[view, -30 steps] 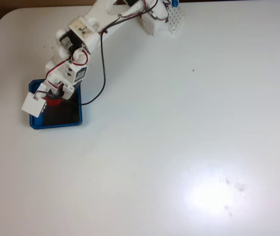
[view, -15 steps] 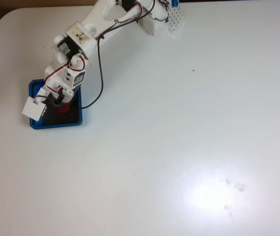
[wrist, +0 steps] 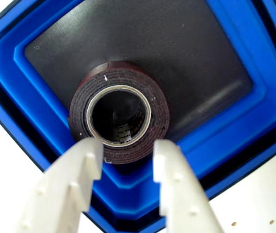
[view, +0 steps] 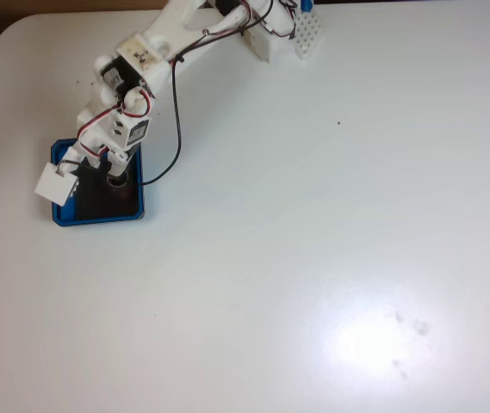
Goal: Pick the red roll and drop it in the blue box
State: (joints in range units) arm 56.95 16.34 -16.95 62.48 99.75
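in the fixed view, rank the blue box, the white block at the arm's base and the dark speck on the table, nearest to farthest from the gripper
From the gripper:
1. blue box, directly beneath it at the left edge of the table.
2. white block, top centre, by the arm's base.
3. dark speck, right of centre on the bare table.

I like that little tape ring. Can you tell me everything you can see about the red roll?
The red roll is a small ring like wound tape, very dark red outside, with a pale inner rim around a round hole. In the wrist view it lies flat on the black floor of the blue box, near one corner, hole facing up. The gripper is just above it, its two white fingers apart and not squeezing it. Only the box floor seems to touch it.
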